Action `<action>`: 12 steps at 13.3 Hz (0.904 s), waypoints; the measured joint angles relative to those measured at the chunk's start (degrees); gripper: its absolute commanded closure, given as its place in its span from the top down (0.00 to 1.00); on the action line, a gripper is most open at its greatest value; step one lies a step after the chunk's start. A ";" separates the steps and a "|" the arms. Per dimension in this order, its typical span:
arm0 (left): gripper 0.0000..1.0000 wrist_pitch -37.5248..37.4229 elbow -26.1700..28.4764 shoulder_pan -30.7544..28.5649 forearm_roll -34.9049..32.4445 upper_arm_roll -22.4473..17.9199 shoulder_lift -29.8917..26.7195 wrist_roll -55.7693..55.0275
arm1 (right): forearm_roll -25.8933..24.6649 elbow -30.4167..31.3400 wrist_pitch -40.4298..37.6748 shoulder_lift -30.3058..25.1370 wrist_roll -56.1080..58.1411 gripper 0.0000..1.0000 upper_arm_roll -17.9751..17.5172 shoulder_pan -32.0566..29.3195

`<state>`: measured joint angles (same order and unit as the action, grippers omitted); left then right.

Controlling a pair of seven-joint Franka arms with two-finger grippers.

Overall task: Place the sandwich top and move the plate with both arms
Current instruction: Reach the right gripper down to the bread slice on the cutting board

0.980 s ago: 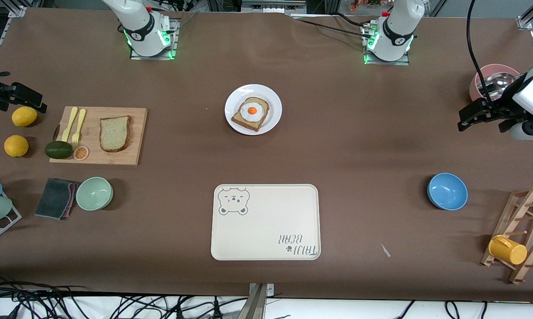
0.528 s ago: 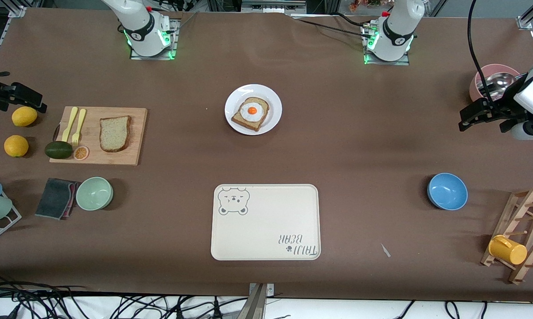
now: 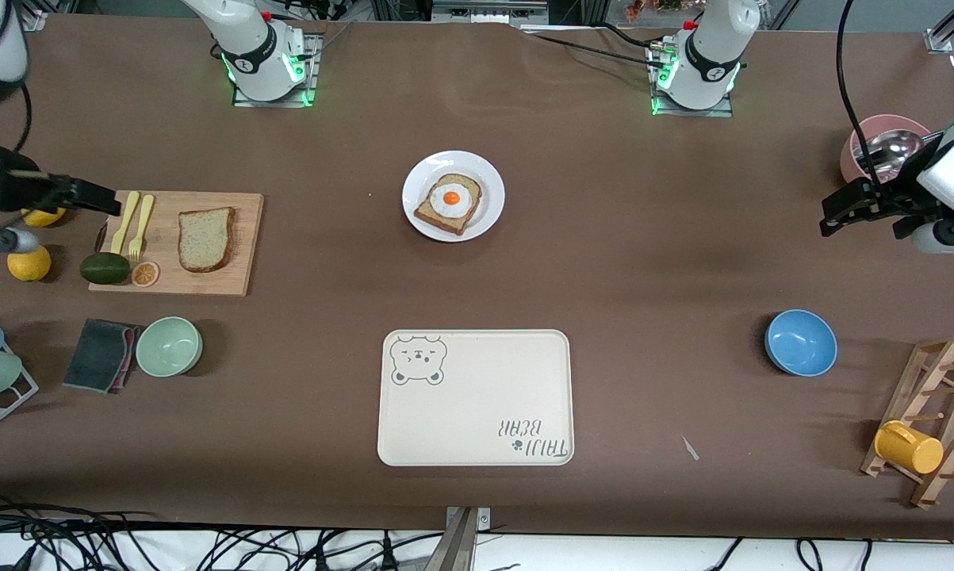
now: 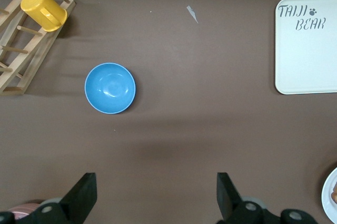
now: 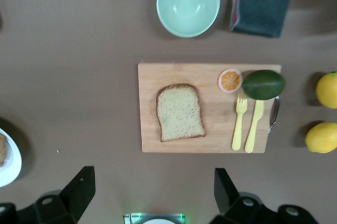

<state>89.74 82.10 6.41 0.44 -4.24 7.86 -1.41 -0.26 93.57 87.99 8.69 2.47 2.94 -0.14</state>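
The bread slice (image 3: pixel 205 239) lies flat on the wooden board (image 3: pixel 243 238), well apart from the plate (image 3: pixel 488 174) and toward the right arm's end of the table from it. The plate sits in the middle of the table and carries the egg slice (image 3: pixel 448 203). The tray (image 3: pixel 477 412) lies nearer to the front camera than the plate.

The right gripper (image 3: pixel 88 198) hangs over the edge of the board that faces away from the plate, above the yellow cutlery (image 3: pixel 134 218). In the right wrist view its 2 fingers (image 5: pixel 79 190) stand wide apart with nothing between them, and the bread slice shows between them farther down.

The left gripper (image 3: pixel 837 212) waits well apart from the plate, up at the left arm's end of the table beside the pink bowl (image 3: pixel 861 135). Its fingers (image 4: pixel 84 195) are also spread wide and empty.

The step in hand looks like the reach for the bread, and none of the task seems done yet. To do it well, the right gripper should move toward the plate until it is centred over the slice, well off the cutlery and the avocado (image 3: pixel 104 268). The slice lies flat, so the fingers would best straddle 2 crust edges and close gently to avoid crushing it. It should then be set square on the egg slice
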 measured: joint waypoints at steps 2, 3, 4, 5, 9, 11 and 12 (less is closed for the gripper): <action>1.00 -0.58 0.00 0.00 0.00 0.00 0.43 0.00 | -0.02 0.71 -0.39 3.55 -0.05 1.00 -0.01 1.14; 1.00 -1.02 0.00 -0.01 0.00 0.00 0.48 0.00 | -0.15 1.10 -0.36 5.22 -0.05 1.00 -0.01 1.68; 1.00 -1.12 -0.06 -0.02 0.00 0.00 0.48 0.02 | -0.37 1.59 -0.08 6.83 -0.13 1.00 -0.02 2.28; 1.00 -1.13 -0.08 -0.02 0.00 0.00 0.48 0.08 | -0.54 2.33 1.33 8.44 -0.19 1.00 -0.01 2.89; 1.00 -1.07 -0.17 0.02 -0.60 0.12 0.96 0.25 | -1.83 9.57 15.58 12.39 -3.68 1.00 0.00 4.94; 1.00 -1.04 -1.34 0.00 -0.96 0.16 0.96 0.25 | -4.42 14.46 23.58 13.32 -8.29 0.99 0.02 5.62; 1.00 -1.04 -1.84 -0.04 -1.15 0.11 0.96 0.25 | -6.79 16.74 26.64 13.79 -11.95 0.99 0.02 6.21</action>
<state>88.70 80.26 6.37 -0.70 -4.13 8.82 -1.16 -7.05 110.31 114.63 22.48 -9.48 2.96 6.06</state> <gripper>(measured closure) 0.000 0.004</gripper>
